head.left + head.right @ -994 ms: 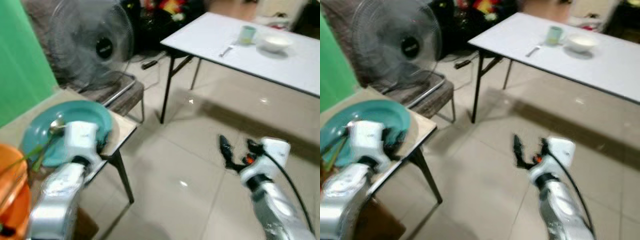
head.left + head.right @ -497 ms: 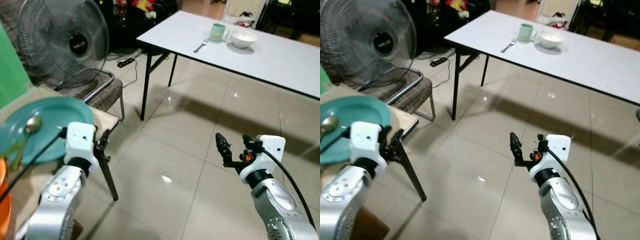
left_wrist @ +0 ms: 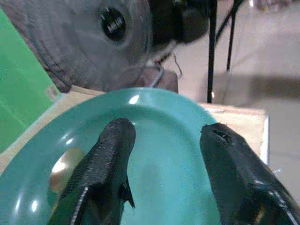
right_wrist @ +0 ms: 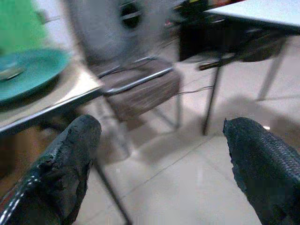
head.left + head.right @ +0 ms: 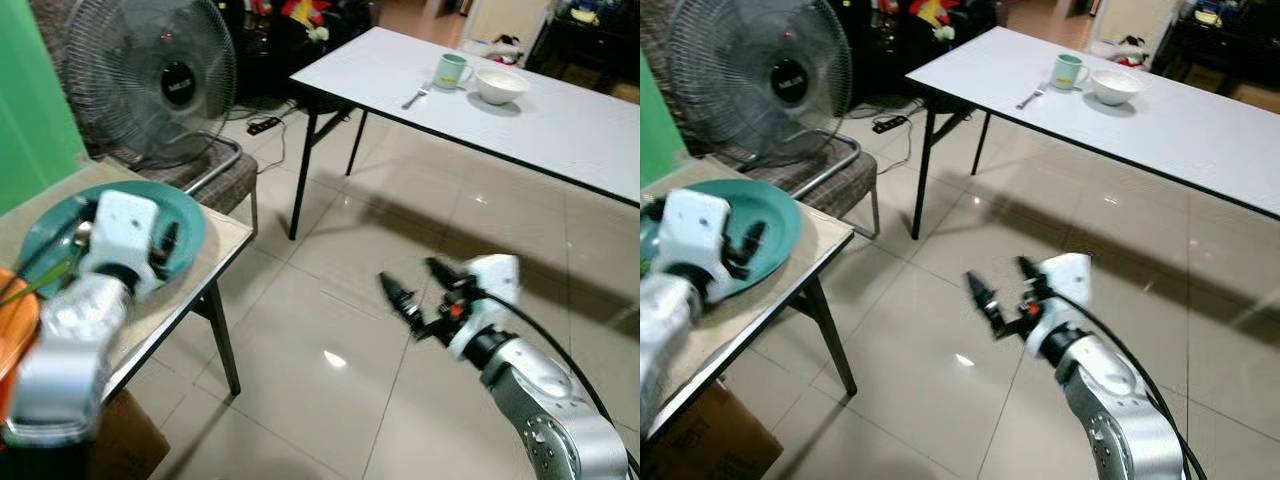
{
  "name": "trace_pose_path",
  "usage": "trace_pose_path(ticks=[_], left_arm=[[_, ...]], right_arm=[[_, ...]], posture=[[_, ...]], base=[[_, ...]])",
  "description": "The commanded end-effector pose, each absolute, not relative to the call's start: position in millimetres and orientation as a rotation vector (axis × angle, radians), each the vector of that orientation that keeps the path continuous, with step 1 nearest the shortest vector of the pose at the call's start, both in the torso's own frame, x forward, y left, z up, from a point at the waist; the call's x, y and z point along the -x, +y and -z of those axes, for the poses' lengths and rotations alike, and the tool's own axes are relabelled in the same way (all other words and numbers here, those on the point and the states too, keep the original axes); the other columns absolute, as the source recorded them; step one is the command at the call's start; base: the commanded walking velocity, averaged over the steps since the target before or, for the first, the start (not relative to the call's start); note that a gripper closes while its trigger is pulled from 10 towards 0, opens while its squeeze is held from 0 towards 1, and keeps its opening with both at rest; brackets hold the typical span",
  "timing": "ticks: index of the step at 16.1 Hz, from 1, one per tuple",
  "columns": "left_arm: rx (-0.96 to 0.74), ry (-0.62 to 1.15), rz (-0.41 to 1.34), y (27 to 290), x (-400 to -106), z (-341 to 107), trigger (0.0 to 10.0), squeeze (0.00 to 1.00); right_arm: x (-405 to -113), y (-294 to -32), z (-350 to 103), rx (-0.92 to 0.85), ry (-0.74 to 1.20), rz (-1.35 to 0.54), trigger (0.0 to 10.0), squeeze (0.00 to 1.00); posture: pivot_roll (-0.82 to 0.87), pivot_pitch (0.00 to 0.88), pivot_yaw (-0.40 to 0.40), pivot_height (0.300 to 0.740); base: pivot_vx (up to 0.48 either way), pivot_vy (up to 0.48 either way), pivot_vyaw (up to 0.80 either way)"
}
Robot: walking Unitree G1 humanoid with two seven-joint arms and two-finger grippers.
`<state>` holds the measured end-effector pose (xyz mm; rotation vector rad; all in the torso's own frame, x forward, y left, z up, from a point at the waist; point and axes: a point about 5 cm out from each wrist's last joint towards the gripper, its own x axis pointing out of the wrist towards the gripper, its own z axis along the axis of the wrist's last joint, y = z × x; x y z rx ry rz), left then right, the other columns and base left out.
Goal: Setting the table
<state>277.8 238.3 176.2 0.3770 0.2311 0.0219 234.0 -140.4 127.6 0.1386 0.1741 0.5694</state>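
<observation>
Even indoor light fills the room. Glare spots shine on the glossy tiled floor (image 5: 330, 358), and the white table (image 5: 1200, 120) casts a soft shadow. The left arm (image 5: 70, 330) smears with motion blur; the right wrist view is hazy throughout.

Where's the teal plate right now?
The teal plate lies on the small side table at the robot's left, in front of the fan, with the open left gripper hovering just over it.

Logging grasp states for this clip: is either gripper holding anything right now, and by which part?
Nothing is held. The left gripper is open above the teal plate, its fingers apart. The right gripper is open over the floor.
</observation>
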Motion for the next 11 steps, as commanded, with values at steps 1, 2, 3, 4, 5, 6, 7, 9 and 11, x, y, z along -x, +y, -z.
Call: trace_pose_path(ticks=[1,2,3,4,5,6,7,9,11], left_arm=[[-0.373,0.279,0.004,239.9,-283.1,-175.1,10.0,1.00],[-0.398,0.312,0.028,241.2,-288.7,-175.0,10.0,1.00],[-0.411,0.343,0.054,240.7,-292.4,-174.0,10.0,1.00],[-0.425,0.396,0.071,240.0,-296.0,-172.5,10.0,1.00],[-0.414,0.421,0.075,239.8,-295.9,-171.4,10.0,0.91],[-0.396,0.455,0.072,240.0,-294.8,-169.0,10.0,0.09],[-0.384,0.490,0.045,243.1,-294.9,-166.5,10.0,0.00],[-0.387,0.535,-0.017,255.1,-297.7,-162.1,10.0,0.00],[-0.374,0.540,-0.025,262.8,-300.7,-163.0,10.0,0.00]], right_arm=[[-233.8,-135.5,-132.0,-0.129,0.176,-0.641,10.0,0.00],[-232.7,-132.5,-131.9,-0.107,0.190,-0.688,10.0,0.00],[-231.2,-130.7,-131.6,-0.094,0.202,-0.720,10.0,0.00],[-229.5,-129.5,-131.5,-0.086,0.214,-0.744,10.0,0.00],[-228.8,-129.7,-131.3,-0.084,0.217,-0.746,10.0,0.00],[-227.9,-130.9,-130.7,-0.084,0.222,-0.746,10.0,0.00],[-226.6,-131.8,-130.0,-0.083,0.230,-0.750,10.0,0.00],[-223.2,-130.0,-128.3,-0.083,0.247,-0.773,10.0,0.00],[-222.2,-128.8,-127.7,-0.085,0.254,-0.783,10.0,0.00]], posture=[[0.00,0.000,-0.085,0.740],[0.00,0.000,-0.082,0.740],[-0.01,0.000,-0.081,0.740],[-0.01,0.000,-0.073,0.740],[-0.02,0.000,-0.067,0.740],[-0.02,0.000,-0.067,0.740],[-0.02,0.000,-0.065,0.740],[-0.02,0.000,-0.065,0.740],[-0.02,0.000,-0.068,0.740]], base=[[0.000,0.000,0.00],[0.000,0.000,0.00],[0.000,0.000,0.00],[0.000,0.000,0.00],[0.000,0.000,0.00],[0.000,0.000,0.00],[0.000,0.000,0.00],[0.000,0.000,0.00],[0.000,0.000,0.00]])
